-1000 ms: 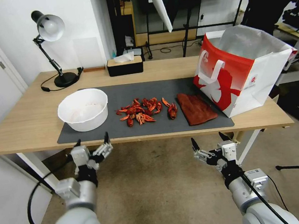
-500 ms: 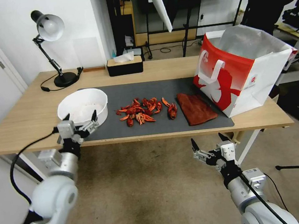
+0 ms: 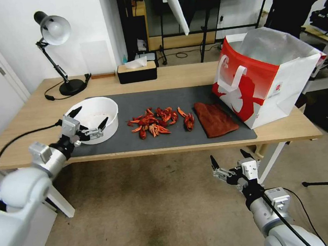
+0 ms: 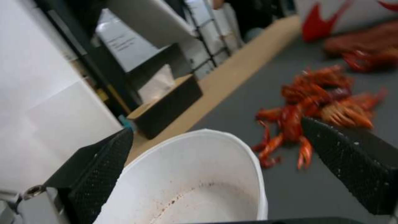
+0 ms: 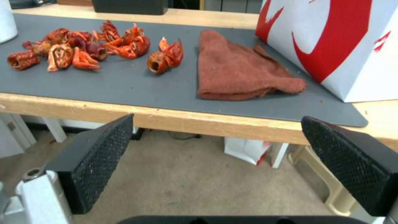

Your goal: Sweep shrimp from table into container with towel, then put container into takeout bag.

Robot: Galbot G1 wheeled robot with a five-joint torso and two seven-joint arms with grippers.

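while red-stained white container (image 3: 92, 116) sits upright, left gripper (image 3: 87, 119) fingers (image 4: 101, 161) hang open above its near left side.

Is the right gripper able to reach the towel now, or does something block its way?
Probably yes. The right gripper hangs open below the table edge, in front of the towel. Nothing covers the towel; the takeout bag stands beside it.
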